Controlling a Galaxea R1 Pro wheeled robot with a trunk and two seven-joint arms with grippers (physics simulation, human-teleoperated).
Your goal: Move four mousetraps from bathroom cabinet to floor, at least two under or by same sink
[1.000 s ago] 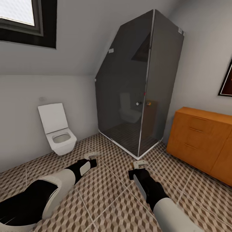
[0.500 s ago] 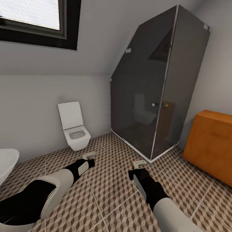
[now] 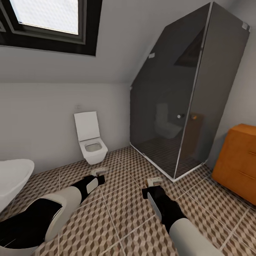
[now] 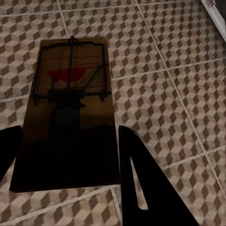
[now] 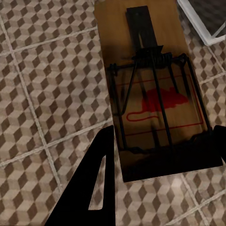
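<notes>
We carry one mousetrap (image 4: pixel 70 113) clamped in our left end effector (image 3: pixel 99 172) and another (image 5: pixel 155 99) in the right (image 3: pixel 154 181) (boards lying lengthwise between the fingers), above the bathroom floor (image 3: pixel 124 209).

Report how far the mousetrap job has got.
Done: two traps are out of the cabinet. In hand: the left gripper holds one mousetrap, the right gripper another, both above the bathroom floor. Left: none set down here; the other two are not in sight, the sink is.
</notes>
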